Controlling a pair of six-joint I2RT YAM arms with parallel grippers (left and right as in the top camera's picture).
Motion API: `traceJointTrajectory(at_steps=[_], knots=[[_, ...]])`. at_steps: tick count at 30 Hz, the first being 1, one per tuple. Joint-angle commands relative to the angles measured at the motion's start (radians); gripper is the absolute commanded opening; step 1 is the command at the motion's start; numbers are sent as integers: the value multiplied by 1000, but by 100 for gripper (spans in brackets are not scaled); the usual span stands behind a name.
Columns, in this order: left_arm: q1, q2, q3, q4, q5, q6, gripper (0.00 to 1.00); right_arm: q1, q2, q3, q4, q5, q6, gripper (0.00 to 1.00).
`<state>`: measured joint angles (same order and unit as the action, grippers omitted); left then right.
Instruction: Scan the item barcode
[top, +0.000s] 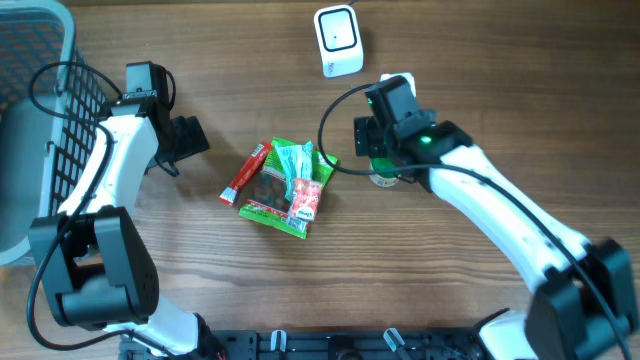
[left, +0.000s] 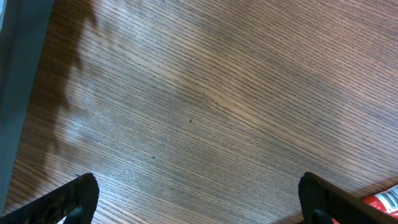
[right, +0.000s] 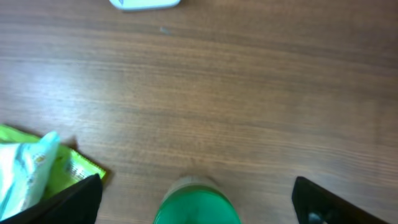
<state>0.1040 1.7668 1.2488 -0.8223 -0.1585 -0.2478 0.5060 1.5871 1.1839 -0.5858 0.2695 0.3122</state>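
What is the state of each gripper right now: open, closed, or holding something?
Left gripper: open, holding nothing.
Right gripper: open, with a green round item below its jaws, not gripped.

— Can any wording be read on the green packets (top: 290, 190) in the middle of the overhead view?
— Red and white printed patches are seen on them, but no word or number can be made out.
— And on the red stick packet (top: 245, 172) at nine o'clock from them?
— White marks are shown on its end in the left wrist view, at four o'clock there; they are too blurred to be read.
— What is found on the white scanner (top: 338, 40) at twelve o'clock?
— Only a dark rounded outline is seen on its face. No brand or label is legible.
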Motion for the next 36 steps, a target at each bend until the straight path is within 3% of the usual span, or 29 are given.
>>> traceJointTrajectory(at_steps=[1, 8, 13, 20, 23, 28, 35, 36], knots=[[5, -17, 16, 0, 5, 9, 100, 3, -90, 25, -68, -31, 3, 100], [5, -17, 16, 0, 5, 9, 100, -148, -99, 376, -475, -325, 81, 100], [5, -17, 16, 0, 5, 9, 100, -259, -62, 414, -605, -429, 39, 100], [5, -17, 16, 0, 5, 9, 100, -215, 75, 413, -582, -429, 8, 100], [5, -17, 16, 0, 5, 9, 100, -214, 138, 411, -591, -437, 84, 100], [5, -17, 16, 0, 5, 9, 100, -190, 228, 400, -601, -431, 81, 100], [5, -17, 16, 0, 5, 9, 100, -155, 327, 372, -551, -305, 160, 100], [5, -17, 16, 0, 5, 9, 100, -155, 335, 372, -552, -304, 164, 96]])
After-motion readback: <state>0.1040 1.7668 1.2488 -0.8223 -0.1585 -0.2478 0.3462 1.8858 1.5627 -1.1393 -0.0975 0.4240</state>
